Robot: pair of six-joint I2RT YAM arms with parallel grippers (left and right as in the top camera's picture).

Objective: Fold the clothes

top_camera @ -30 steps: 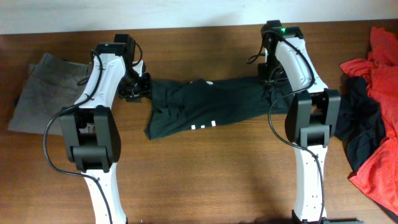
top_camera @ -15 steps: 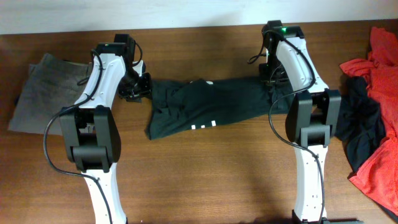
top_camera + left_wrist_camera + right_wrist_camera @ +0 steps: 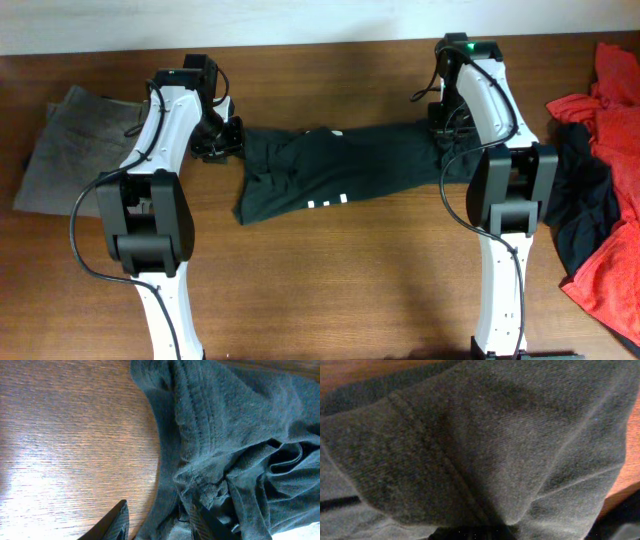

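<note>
The black top (image 3: 330,170) lies stretched sideways on the counter (image 3: 330,290), nearer the far edge than the near one, white marks showing along its near hem; the left claw (image 3: 222,140) sits at its left end, and in the left wrist view its fingers (image 3: 117,521) stand either side of a bunched fold of hem, not yet closed on it; the right claw (image 3: 440,128) is at the right end, clenched, though dark cloth fills its wrist view and I cannot tell whether cloth is pinched; a grey garment (image 3: 60,150) lies by the left edge; a plain black garment (image 3: 580,200) and a red garment (image 3: 610,250) are heaped at the right edge.
</note>
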